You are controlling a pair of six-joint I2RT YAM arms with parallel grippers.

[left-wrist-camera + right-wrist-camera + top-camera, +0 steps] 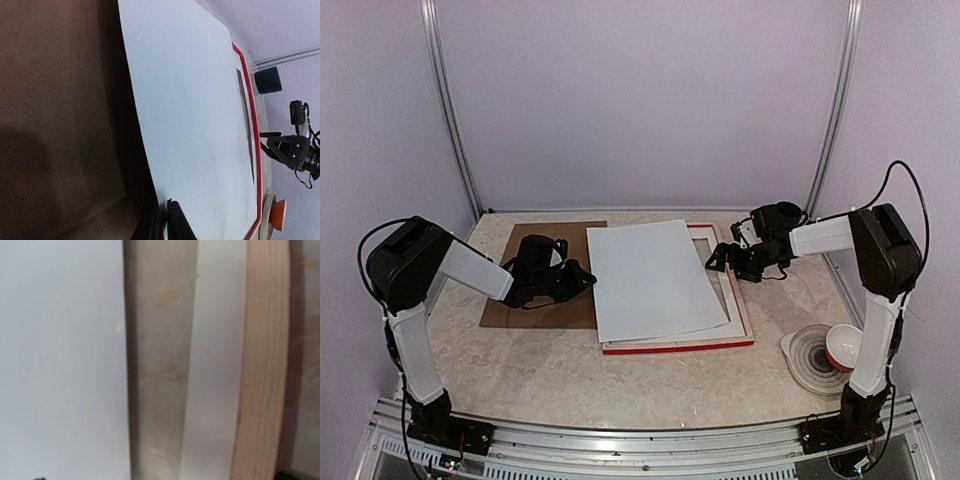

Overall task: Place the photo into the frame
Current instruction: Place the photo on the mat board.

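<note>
Left gripper (163, 212) pinches the photo (655, 280); right gripper (720, 260) open-jawed above the frame (680, 346).

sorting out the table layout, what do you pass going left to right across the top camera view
brown board → left gripper → photo, white side up → red frame showing past it → plate stack holding a bowl

Table (650, 385), pale marbled top. Brown backing board (510, 300) at 9 o'clock; red frame (680, 346) at 3 o'clock, photo (655, 280) blank-side-up over it; plate (805, 362) at 4 o'clock; black cup (785, 213) at 2 o'clock.
</note>
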